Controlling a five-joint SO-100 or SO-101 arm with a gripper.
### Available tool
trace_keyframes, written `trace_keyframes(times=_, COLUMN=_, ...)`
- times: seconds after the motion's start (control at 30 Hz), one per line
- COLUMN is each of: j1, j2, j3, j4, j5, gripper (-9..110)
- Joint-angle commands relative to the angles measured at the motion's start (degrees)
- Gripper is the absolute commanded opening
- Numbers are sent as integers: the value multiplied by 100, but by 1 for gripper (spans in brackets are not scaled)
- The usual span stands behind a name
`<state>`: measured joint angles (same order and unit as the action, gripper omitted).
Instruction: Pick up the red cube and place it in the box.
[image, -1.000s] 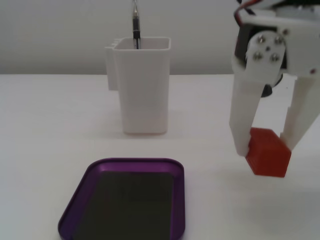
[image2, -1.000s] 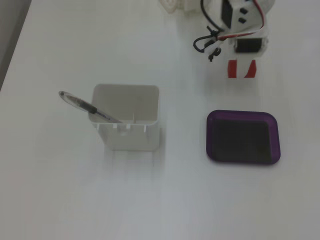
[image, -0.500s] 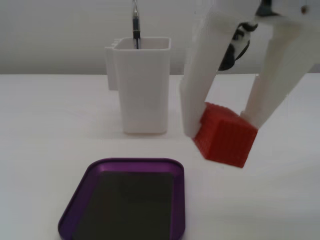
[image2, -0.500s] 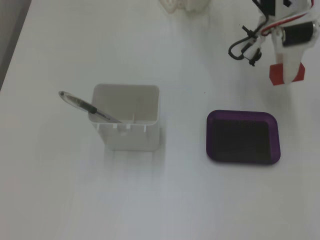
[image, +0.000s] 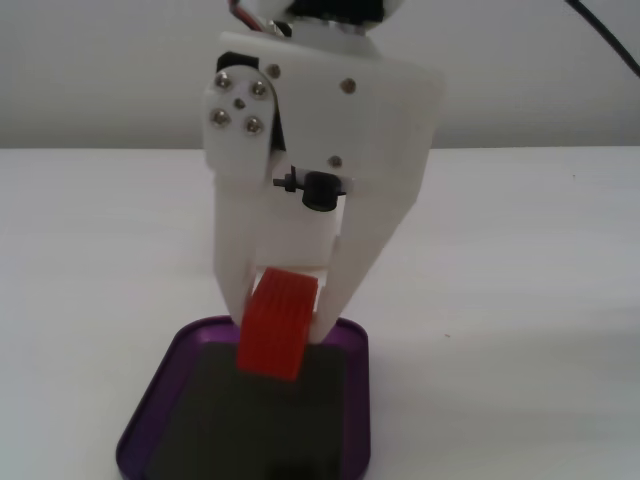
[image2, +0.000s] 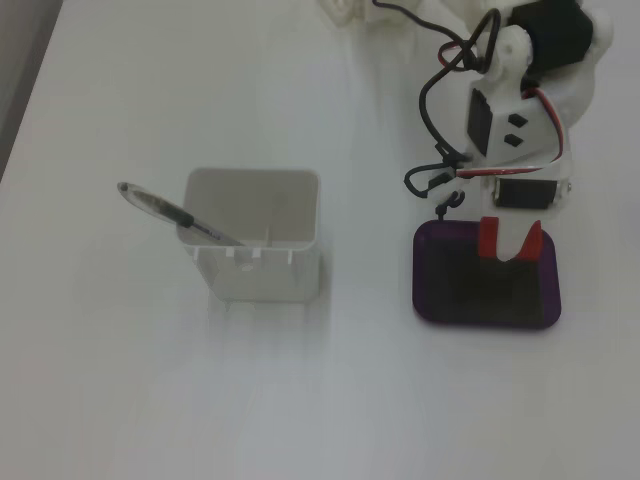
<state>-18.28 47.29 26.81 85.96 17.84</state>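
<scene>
Now your white two-finger gripper (image: 282, 322), clamped on the small ribbed red-orange block (image: 275, 325), hangs directly above the far end of the shallow purple tray (image: 150, 400).

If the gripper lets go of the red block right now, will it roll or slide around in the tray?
Probably not. The red cube has flat faces, so it should settle rather than roll. Its ribbed sides likely resist sliding. It hangs tilted in the gripper over the box, so it may tip flat.
</scene>
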Motion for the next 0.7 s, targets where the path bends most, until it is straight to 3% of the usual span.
trace_keyframes(times=0.0, j1=18, j2=-79, j3=-483, j4=264, j5=0, gripper=-1)
trace_keyframes(times=0.67, j1=18, j2=-501, j3=-527, j4=272, j5=-70, gripper=0)
